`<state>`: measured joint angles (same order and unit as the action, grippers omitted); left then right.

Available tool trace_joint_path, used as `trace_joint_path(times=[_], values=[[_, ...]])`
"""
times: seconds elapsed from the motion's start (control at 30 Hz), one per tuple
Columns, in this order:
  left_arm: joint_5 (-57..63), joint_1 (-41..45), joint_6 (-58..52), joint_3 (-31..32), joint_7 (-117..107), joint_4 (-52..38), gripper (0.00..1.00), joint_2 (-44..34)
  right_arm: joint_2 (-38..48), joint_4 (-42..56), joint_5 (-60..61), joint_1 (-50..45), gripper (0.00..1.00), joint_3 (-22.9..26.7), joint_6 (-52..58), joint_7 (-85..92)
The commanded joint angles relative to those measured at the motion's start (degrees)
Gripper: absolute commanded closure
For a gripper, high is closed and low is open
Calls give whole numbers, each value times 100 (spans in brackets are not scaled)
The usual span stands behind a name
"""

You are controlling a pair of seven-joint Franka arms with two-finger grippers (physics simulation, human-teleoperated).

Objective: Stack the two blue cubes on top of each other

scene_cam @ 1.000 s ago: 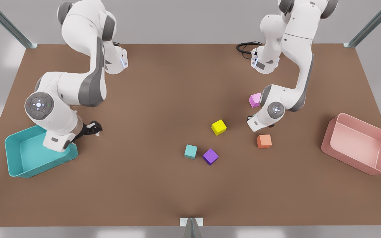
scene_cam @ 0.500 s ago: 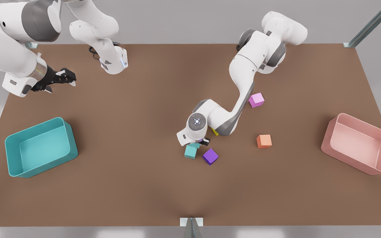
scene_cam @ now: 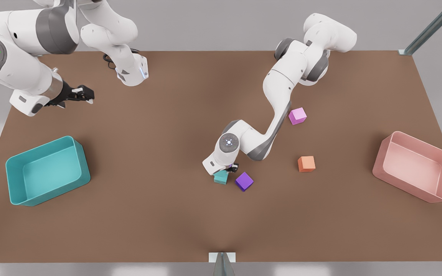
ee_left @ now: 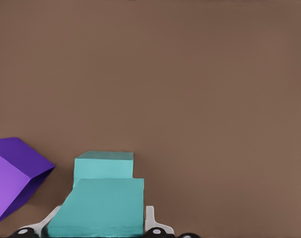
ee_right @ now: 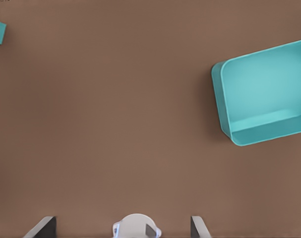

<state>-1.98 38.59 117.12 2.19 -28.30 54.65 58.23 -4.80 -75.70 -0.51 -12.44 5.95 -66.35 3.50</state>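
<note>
Stacking looks nearly done: left pincer (scene_cam: 231,167) grips one blue cube (ee_left: 98,206) above the other (scene_cam: 221,177) beside the purple cube (scene_cam: 244,181), release pending; right pincer (scene_cam: 84,94), spread, waits far off.

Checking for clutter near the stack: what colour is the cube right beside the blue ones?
Purple cube, clearest in the front view.
</note>
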Motion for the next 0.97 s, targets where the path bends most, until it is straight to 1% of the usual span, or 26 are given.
trace_joint_path(times=[0.0, 0.3, 0.37, 0.47, 0.5, 0.53, 0.57, 0.6, 0.63, 0.7, 0.73, 0.77, 0.8, 0.93], values=[[-39, 0, 82, 1, -580, 2, 0, -5, -3, 2, 7, -21, 0, 3, 8, -613], [-48, -27, -163, 19, -589, -7, 0, -137, -82, 20, -2, -39, 0, 3, -9, -613], [-48, -62, -611, 36, -589, -42, 0, -347, -82, 20, 7, -39, 0, 3, -9, -613], [-56, -97, -796, 36, -580, -42, 0, -787, -82, 20, 16, -39, 0, 3, -9, -605], [-170, -238, -1296, 36, -572, -42, 0, -1155, -82, 20, 24, -39, 0, 3, -9, -605], [-179, -615, -2604, 36, -502, -42, 0, -1779, -73, 20, 24, -39, 0, 3, -9, -605], [-101, -1054, -4125, 36, 315, -33, 0, -2298, -65, 20, 7, -39, 0, 3, -9, -605], [66, -1476, -4882, 36, 965, -33, 0, -2562, -56, 20, -2, -39, 0, 3, -9, -596], [523, -1925, -5278, 36, 1537, -33, 0, -2817, -56, 20, -2, -39, 0, 3, -9, -587], [638, -2830, -5648, 89, 2171, -7, 0, -3239, -56, 20, 7, -39, 0, 12, -9, -552], [559, -3112, -5105, 229, 2258, 833, 0, -3633, -56, 20, -2, -39, 0, 12, -9, -552], [822, -3041, -4031, 361, 2259, 2568, 0, -4672, -56, 20, -2, -39, 0, 12, -9, -552], [445, -3121, -4496, 265, 2259, 2384, 0, -4663, -56, 20, 7, -39, 0, 12, -9, -552], [427, -3112, -4822, 142, 2259, 2217, 0, -4593, -56, 20, 7, -39, 0, 12, -9, -543]])
